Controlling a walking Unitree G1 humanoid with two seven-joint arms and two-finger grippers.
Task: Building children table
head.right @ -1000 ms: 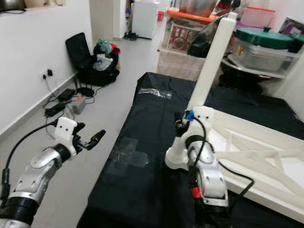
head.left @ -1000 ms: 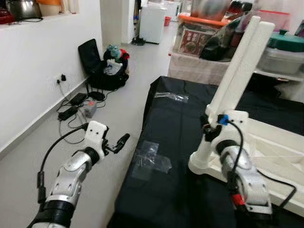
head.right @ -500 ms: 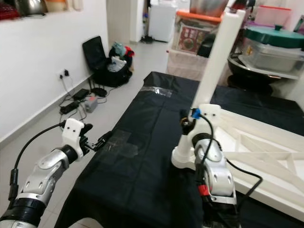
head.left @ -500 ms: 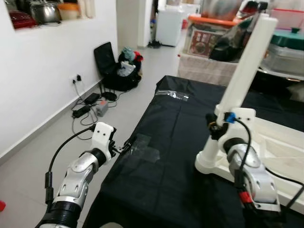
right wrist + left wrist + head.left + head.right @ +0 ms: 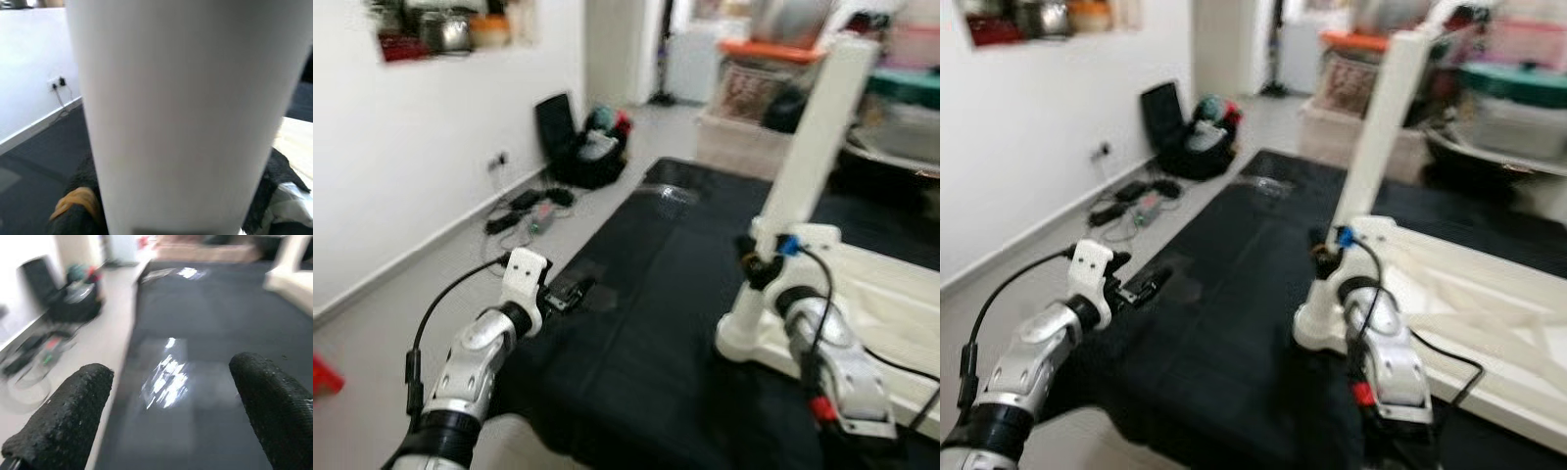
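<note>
White table leg (image 5: 813, 147) stands upright on the black-covered desk (image 5: 656, 323), our right gripper (image 5: 756, 266) clasped around its shaft; our left gripper (image 5: 171, 396) hovers spread wide over the desk's edge.

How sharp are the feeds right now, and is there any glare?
Both eye views are motion-blurred, the background most. Left wrist view is soft too, with glare off the tape patch on the black cloth. Right wrist view: the white table leg sits too close to focus.
</note>
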